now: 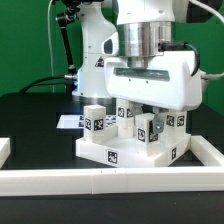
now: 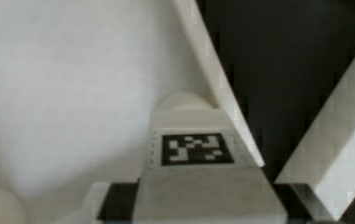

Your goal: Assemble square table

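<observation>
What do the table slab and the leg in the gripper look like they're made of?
Square slab: likely matte white plastic, uniform with crisp moulded edges. Leg between the gripper fingers: same smooth, opaque white look; its black-and-white tag appears printed, probably paper.

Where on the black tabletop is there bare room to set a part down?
Bare black table lies on the exterior view's left, between the border rail and the marker board. The square tabletop under the gripper is crowded with legs.

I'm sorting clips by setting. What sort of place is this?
Most likely a robotics lab bench: a black table walled by a white border rail, a robot arm over white furniture parts, all with printed tracking tags.
</observation>
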